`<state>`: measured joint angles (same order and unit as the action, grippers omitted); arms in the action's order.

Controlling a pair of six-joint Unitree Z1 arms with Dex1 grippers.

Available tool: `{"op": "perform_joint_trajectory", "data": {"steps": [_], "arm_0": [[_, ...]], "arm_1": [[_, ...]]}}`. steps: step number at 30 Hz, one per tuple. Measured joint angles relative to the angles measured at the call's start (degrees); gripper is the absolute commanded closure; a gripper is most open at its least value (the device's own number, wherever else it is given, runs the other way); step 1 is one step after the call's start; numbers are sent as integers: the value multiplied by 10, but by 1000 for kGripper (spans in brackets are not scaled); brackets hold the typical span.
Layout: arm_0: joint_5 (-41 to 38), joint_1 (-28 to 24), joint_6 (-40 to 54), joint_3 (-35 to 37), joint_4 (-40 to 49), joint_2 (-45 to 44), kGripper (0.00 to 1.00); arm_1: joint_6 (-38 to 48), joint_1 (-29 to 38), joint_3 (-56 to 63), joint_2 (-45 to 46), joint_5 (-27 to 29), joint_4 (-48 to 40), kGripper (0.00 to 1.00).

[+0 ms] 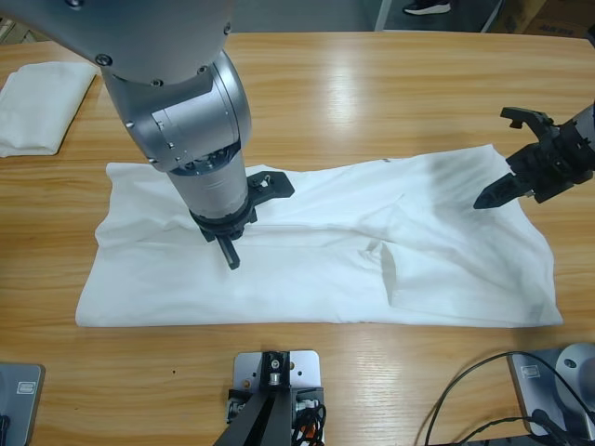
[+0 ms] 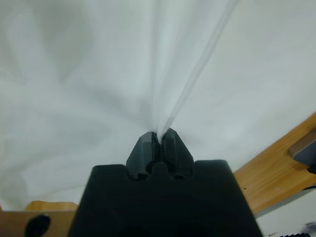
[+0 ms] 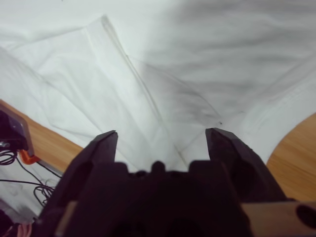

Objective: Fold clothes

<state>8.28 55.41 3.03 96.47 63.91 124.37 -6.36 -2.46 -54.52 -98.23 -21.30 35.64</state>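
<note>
Left pinches the shirt's middle, right waits open
T-shirt (image 1: 316, 251) lies lengthwise along the table (image 1: 372, 84); left gripper (image 2: 158, 136) clenched on a fold, right gripper (image 3: 160, 140) released, seemingly just above its far end

Wooden table (image 1: 372, 102); black cables (image 1: 465, 395) at btm-right edge.

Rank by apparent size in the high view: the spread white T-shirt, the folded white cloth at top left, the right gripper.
1. Spread white T-shirt, by far largest.
2. Folded white cloth.
3. Right gripper, slightly smaller, though raised nearer the camera, so unsure.
</note>
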Motion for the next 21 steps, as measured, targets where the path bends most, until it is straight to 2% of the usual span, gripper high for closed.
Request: {"op": "perform_joint_trajectory", "data": {"steps": [8, 15, 21], "arm_0": [[-4, 0, -51, -3, 15, 6, 0], [-39, 0, -110, -66, 26, -20, 0], [-71, -1, -166, -85, 26, -47, 24]], "arm_1": [[19, 0, 0, -5, -1, 0, 257], [24, 0, 1, -12, -1, 0, 257], [26, 0, 1, -12, -1, 0, 262]]}}
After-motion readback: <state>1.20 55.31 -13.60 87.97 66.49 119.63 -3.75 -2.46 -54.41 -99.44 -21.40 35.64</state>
